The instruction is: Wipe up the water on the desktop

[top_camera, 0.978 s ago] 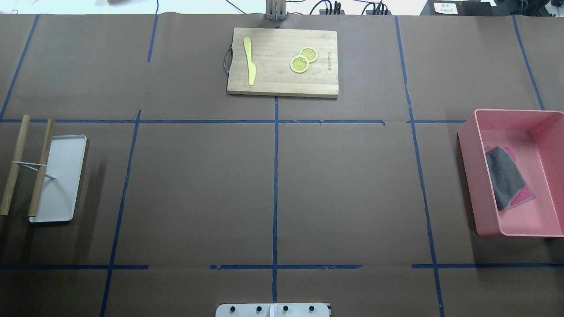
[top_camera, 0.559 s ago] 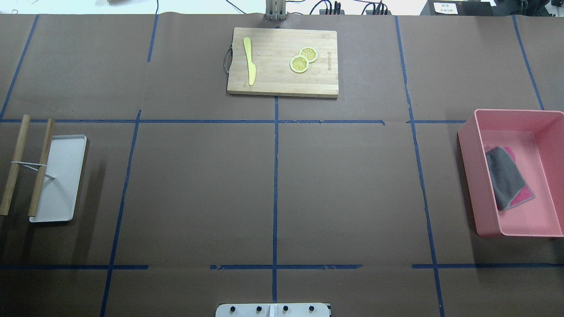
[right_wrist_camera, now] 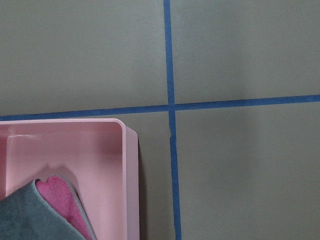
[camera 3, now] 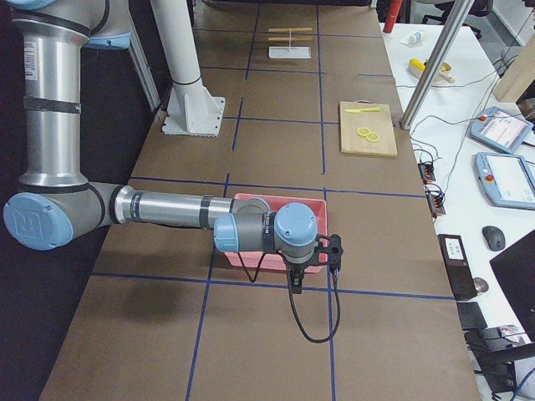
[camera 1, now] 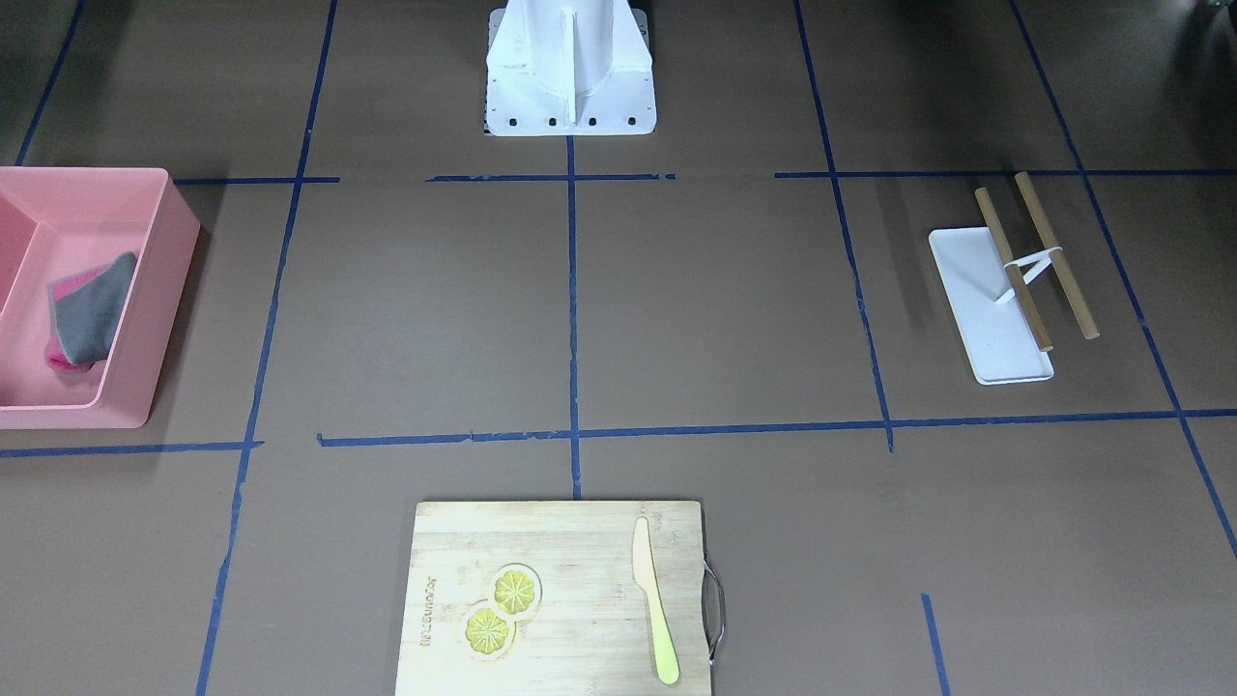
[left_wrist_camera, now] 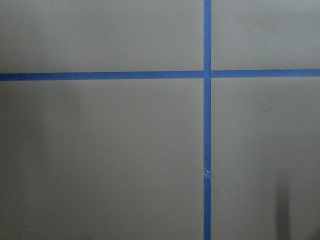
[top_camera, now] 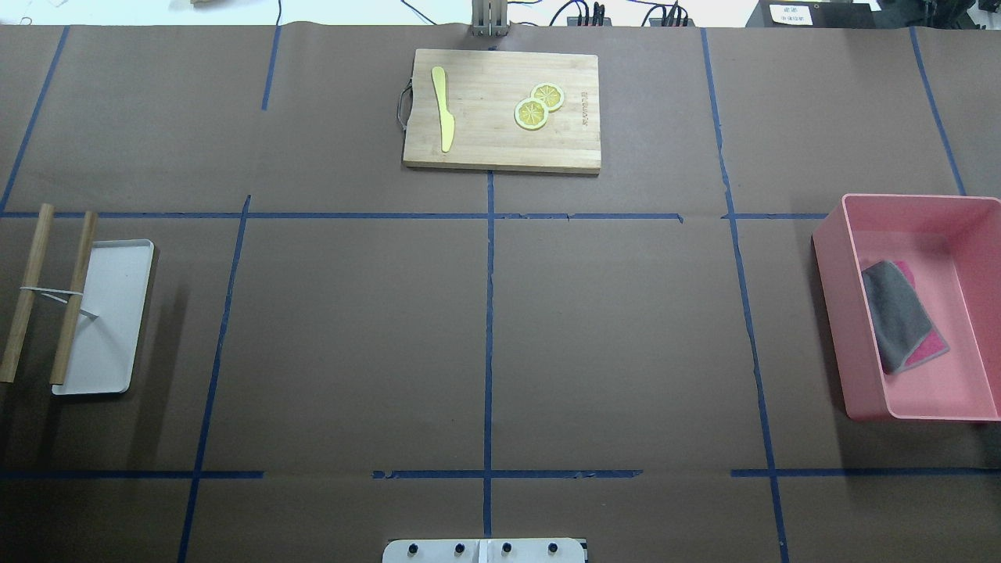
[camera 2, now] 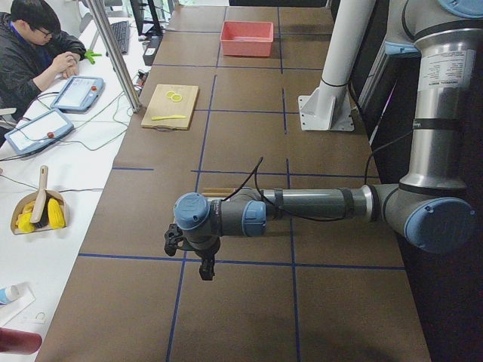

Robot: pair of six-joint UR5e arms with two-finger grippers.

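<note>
The desktop (top_camera: 352, 336) is dark brown with blue tape lines, and I see no water on it in any view. A grey and pink cloth (top_camera: 899, 313) lies folded in a pink bin (top_camera: 829, 258) at the right. My left gripper (camera 2: 205, 268) shows only in the exterior left view, hanging over bare desktop (camera 2: 241, 302) at the table's left end; I cannot tell whether it is open or closed. My right gripper (camera 3: 292, 284) shows only in the exterior right view, hanging by the near wall of the pink bin (camera 3: 276, 203); I cannot tell whether it is open or closed. The right wrist view shows the cloth (right_wrist_camera: 35, 215) in the bin's corner.
A bamboo cutting board (top_camera: 500, 141) with a yellow knife (top_camera: 444, 109) and two lemon slices (top_camera: 538, 105) lies at the far middle. A white tray (top_camera: 109, 313) with two wooden sticks (top_camera: 74, 297) sits at the left. A person sits in the exterior left view.
</note>
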